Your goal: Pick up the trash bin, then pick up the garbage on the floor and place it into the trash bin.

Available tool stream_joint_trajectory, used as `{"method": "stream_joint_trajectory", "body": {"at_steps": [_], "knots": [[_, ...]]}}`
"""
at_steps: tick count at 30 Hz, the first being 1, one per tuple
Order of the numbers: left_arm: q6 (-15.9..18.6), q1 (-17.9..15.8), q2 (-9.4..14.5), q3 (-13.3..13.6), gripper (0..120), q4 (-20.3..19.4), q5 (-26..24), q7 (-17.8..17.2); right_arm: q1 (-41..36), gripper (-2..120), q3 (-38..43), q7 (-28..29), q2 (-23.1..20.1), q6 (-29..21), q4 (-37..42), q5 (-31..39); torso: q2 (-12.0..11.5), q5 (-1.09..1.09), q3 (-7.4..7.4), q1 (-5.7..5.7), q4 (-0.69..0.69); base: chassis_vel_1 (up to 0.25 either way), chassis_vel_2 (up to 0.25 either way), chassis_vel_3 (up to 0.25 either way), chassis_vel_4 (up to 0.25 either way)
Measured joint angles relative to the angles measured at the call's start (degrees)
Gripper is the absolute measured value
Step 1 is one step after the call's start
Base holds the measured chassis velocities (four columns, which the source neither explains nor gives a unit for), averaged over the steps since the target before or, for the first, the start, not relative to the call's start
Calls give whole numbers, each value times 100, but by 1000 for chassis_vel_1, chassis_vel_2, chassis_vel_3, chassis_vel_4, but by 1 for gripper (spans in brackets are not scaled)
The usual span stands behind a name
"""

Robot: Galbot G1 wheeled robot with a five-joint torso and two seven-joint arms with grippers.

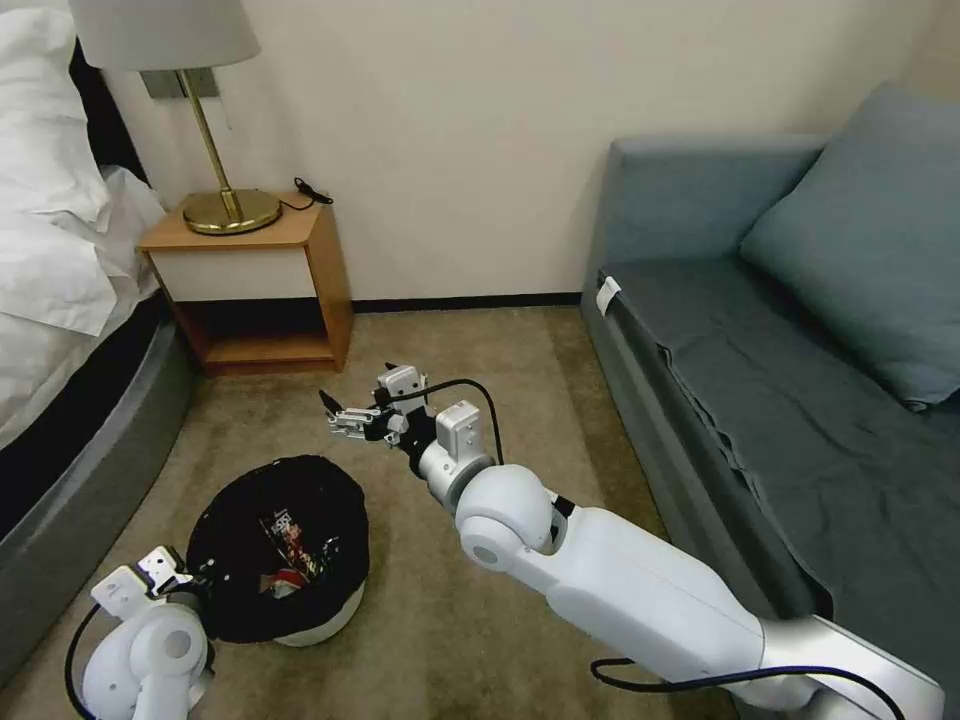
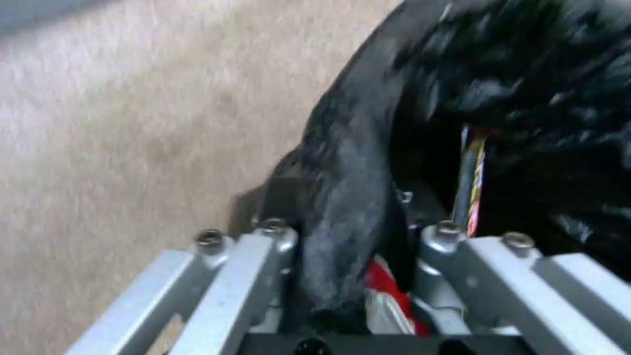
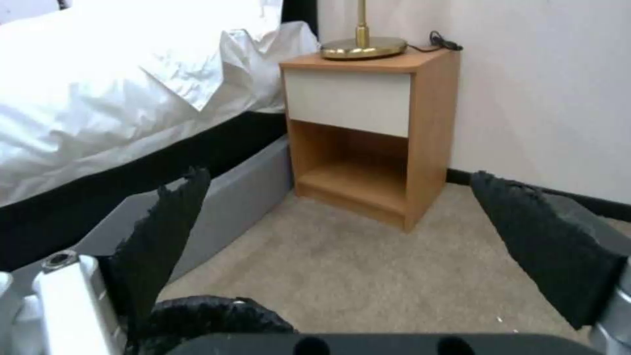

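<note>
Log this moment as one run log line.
left gripper: jaws opening around trash bin rim | right gripper: jaws open, empty, above carpet | garbage: inside bin

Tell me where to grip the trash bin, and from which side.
The rim on the robot's near-left side, probably. The trash bin is round and open-topped, so one finger goes inside the black liner and one outside the wall. The left hand is opening around the rim that way now; the right hand is open above the carpet.

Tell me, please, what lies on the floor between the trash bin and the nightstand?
In the head view, only bare carpet separates the trash bin from the nightstand; no garbage lies there.
</note>
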Motion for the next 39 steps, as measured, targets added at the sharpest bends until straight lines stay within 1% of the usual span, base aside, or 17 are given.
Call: {"method": "stream_joint_trajectory", "body": {"at_steps": [1, 5, 8, 10, 12, 13, 14, 16, 17, 19, 22, 23, 26, 30, 35, 37, 39], "knots": [[-65, 30, 2, -15, 38, -44, 154, 134, -22, 100, 9, 0, -8, 1, 3, -3, 0, 3, 0, 0, 0, 0, 0, 0, 0], [-112, 57, 5, -25, 46, -76, 256, 246, -36, 100, 13, 0, -12, 2, 7, -5, 0, 2, 0, 0, 1, 0, 0, 0, 0], [-264, 133, 23, -76, 65, -154, 618, 572, -75, 100, 19, 0, -30, 5, 19, -6, 0, 4, 0, 0, 0, 0, 0, 0, 0], [-293, 145, 27, -84, 68, -166, 677, 623, -80, 100, 20, 0, -32, 7, 22, -6, 0, 4, 0, 0, 1, 0, 0, 0, 0], [-484, 207, 36, -134, 78, -238, 977, 923, -107, 100, 45, 0, -39, 14, 50, 25, -1, 4, 0, 0, 1, 0, 0, 0, 0], [-484, 207, 36, -134, 78, -238, 977, 923, -107, 100, 45, 0, -39, 14, 50, 25, -1, 4, 0, 0, 1, 0, 0, 0, 0], [-732, 269, 41, -174, 83, -304, 1189, 1247, -133, 100, 85, -1, -40, 20, 78, 70, -1, 4, 0, 0, 1, 0, 0, 0, 0], [-1484, 377, 54, -272, 94, -390, 1496, 2201, -217, 100, 233, -94, -69, 128, 142, 159, -1, 4, 0, 0, 2, 0, 0, 0, 0], [-1484, 377, 54, -272, 94, -390, 1496, 2201, -217, 100, 233, -94, -69, 128, 142, 159, -1, 4, 0, 0, 2, 0, 0, 0, 0], [-2418, 435, 75, -380, 99, -411, 1814, 3314, -417, 100, 570, -280, -170, 319, 265, 141, -1, 5, 0, 0, 1, 0, 0, 0, 0], [-3120, 578, 114, -401, 100, -510, 2212, 4263, -818, 100, 1088, -379, -365, 612, 495, -336, -1, 5, 0, 0, 2, 0, 0, 0, 0], [-3120, 578, 114, -401, 100, -510, 2212, 4263, -818, 100, 1088, -379, -365, 612, 495, -336, -1, 5, 0, 0, 2, 0, 0, 0, 0], [-3290, 650, 117, -302, 100, -747, 2468, 4467, -1566, 100, 1842, -346, -673, 794, 878, -1066, -1, 6, 0, 0, 2, 0, 0, 0, 0], [-3165, 684, 113, -155, 100, -993, 2578, 4173, -2576, 100, 2984, -179, -783, 858, 1398, -1738, -1, 6, 0, 0, 0, 0, 0, 0, 0], [-3125, 758, 152, -43, 100, -1117, 2722, 3909, -3841, 100, 4211, -96, -478, 930, 2008, -2664, -1, 5, 0, 0, 0, 0, 0, 0, 0], [-3127, 824, 158, 24, 100, -1192, 2790, 3875, -4411, 100, 4496, -69, -188, 957, 2291, -2913, -1, 5, -1, 0, -1, 0, 0, 0, 0], [-3128, 847, 160, 50, 100, -1213, 2813, 3872, -4568, 100, 4552, -60, -82, 973, 2361, -3011, 0, 5, -1, 0, 0, 0, 0, 0, 0]]}}
